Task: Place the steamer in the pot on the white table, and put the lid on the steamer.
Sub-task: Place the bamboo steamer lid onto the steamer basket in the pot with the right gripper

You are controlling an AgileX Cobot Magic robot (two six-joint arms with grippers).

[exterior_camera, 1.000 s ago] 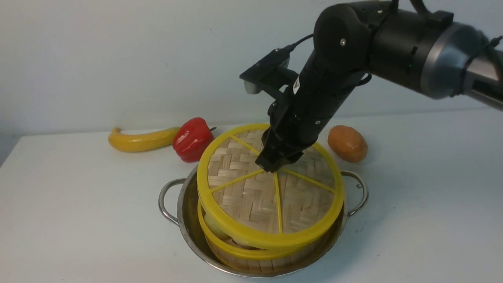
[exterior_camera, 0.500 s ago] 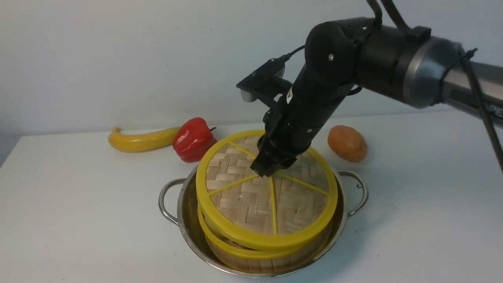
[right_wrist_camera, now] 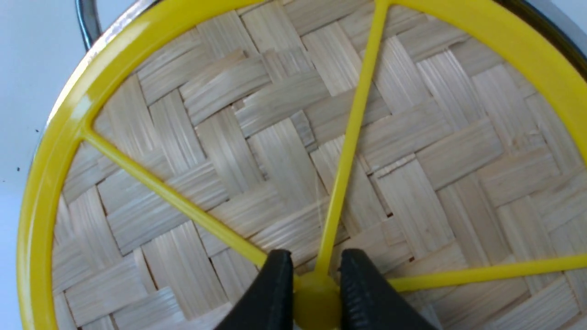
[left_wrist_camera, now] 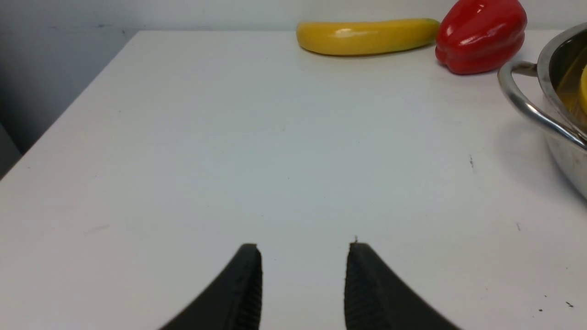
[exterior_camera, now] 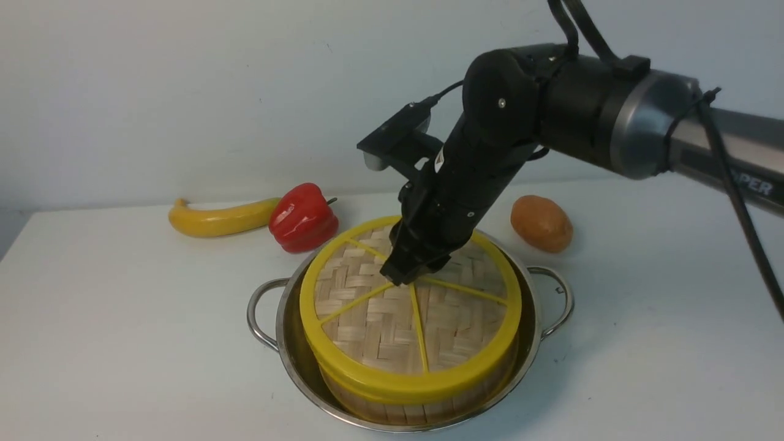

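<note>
R. gripper [right_wrist_camera: 316, 279], knob pinched between its fingertips, has moved down and twd the pot's [exterior_camera: 531, 361] L handle side, bringing the lid [exterior_camera: 361, 324] w/ it. Lid rim now sits down on the steamer [exterior_camera: 404, 411] in the pot; prev. gap at the pot's near side, where buns showed 1 s ago, is closed, buns now hidden.

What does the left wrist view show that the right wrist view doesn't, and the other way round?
Left wrist only: the banana, the red pepper and the left tool, open over white table.
Right wrist only: the lid's woven top, its centre knob gripped by the right tool.
Both: the pot in part, and the white table.
</note>
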